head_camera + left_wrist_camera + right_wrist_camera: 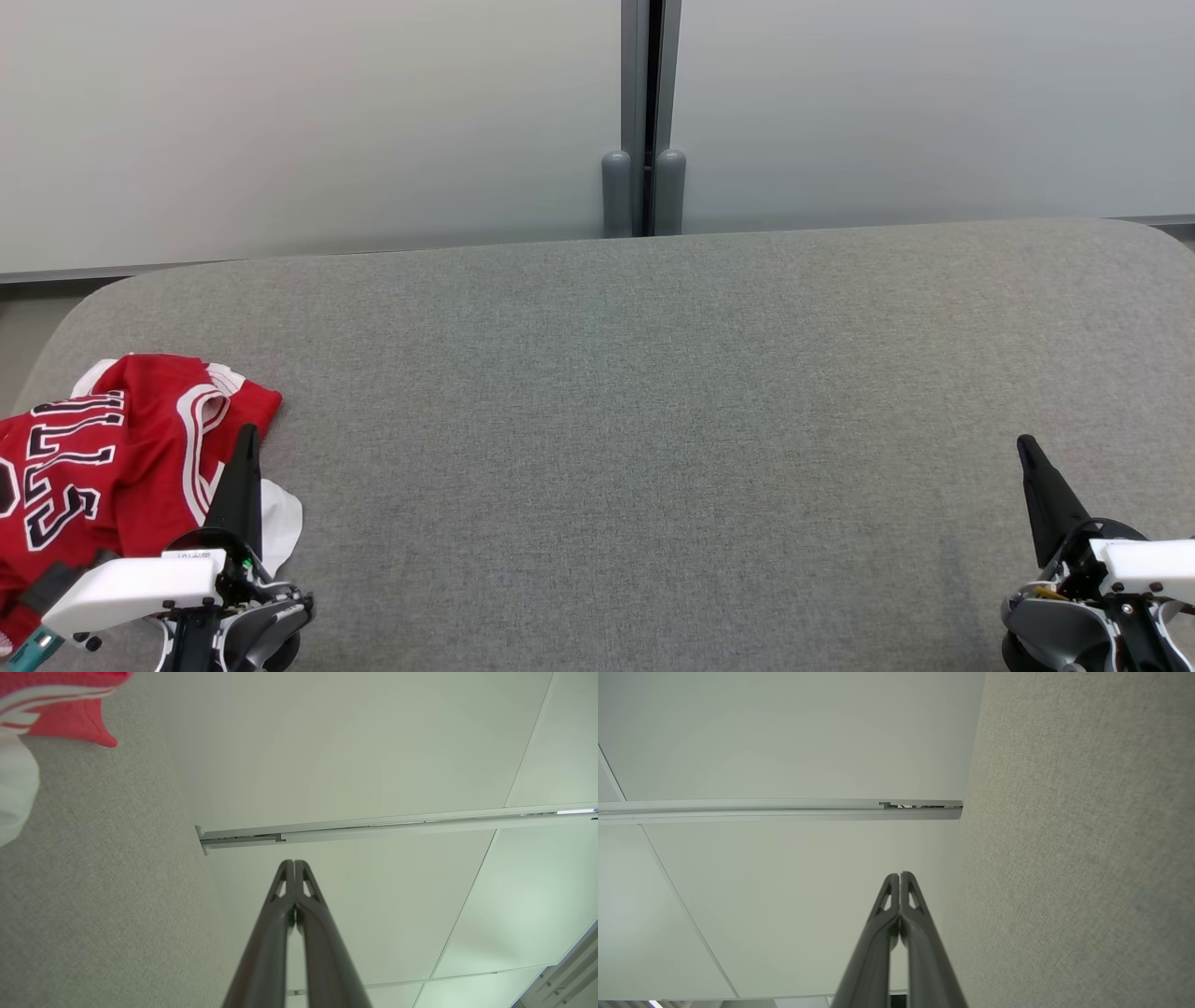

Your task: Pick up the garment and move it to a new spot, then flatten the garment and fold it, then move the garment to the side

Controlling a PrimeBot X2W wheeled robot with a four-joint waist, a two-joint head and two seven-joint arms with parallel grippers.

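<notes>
Left gripper [246, 437]: tips pressed together, empty; red garment [103, 457] just left of it, possibly touching. Right gripper [1025, 443]: closed, empty, well apart.

From above, the head camera looks down across the grey worktop [653, 373] to the pale wall [280, 121], which both wrist cameras, rolled sideways low over that worktop, also face along the left tool [295, 862] and right tool [900, 874].
</notes>
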